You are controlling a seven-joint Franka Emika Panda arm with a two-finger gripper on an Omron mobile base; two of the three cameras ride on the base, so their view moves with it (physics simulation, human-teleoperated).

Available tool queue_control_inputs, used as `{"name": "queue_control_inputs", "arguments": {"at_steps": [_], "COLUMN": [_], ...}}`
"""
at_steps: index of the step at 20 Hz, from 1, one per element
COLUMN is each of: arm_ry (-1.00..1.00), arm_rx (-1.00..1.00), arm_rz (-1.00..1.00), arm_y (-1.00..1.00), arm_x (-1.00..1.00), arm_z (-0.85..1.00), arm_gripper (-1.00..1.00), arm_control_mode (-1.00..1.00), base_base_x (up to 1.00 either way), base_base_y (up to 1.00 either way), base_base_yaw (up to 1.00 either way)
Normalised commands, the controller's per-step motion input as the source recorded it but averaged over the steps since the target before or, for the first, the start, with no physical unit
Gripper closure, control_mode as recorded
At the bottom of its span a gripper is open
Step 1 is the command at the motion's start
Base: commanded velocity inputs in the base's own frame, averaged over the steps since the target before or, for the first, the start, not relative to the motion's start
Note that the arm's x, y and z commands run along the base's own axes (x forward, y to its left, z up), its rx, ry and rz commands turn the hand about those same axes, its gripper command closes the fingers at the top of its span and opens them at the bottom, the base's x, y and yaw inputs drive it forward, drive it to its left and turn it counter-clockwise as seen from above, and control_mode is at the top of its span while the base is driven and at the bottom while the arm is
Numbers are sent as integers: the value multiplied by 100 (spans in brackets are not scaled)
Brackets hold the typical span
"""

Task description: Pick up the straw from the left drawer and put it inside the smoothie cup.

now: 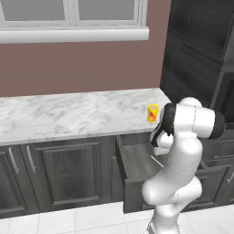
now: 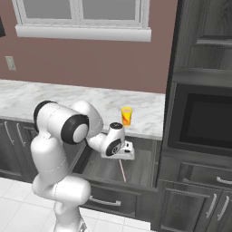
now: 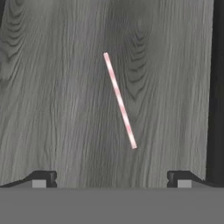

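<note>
The left drawer (image 2: pixel 142 170) is pulled open. The thin pale pink straw (image 3: pixel 119 100) lies flat on its grey wood-grain floor. The yellow smoothie cup (image 2: pixel 126 116) stands upright on the counter behind.

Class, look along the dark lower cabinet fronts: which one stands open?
The left drawer, pulled out below the counter, with the straw lying inside; the panelled doors beside it are shut.
</note>
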Motion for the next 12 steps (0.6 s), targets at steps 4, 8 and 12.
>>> {"name": "queue_control_inputs", "arguments": {"at_steps": [4, 8, 12], "arm_ry": [0, 0, 0], "arm_rx": [0, 0, 0], "arm_rz": [0, 0, 0], "arm_y": [0, 0, -2], "arm_x": [18, 20, 19], "arm_z": [-48, -40, -31], "arm_gripper": [-100, -100, -100], "arm_control_mode": [-100, -100, -100], "base_base_x": [0, 0, 0], "base_base_y": [0, 0, 0], "base_base_yaw": [0, 0, 0]}}
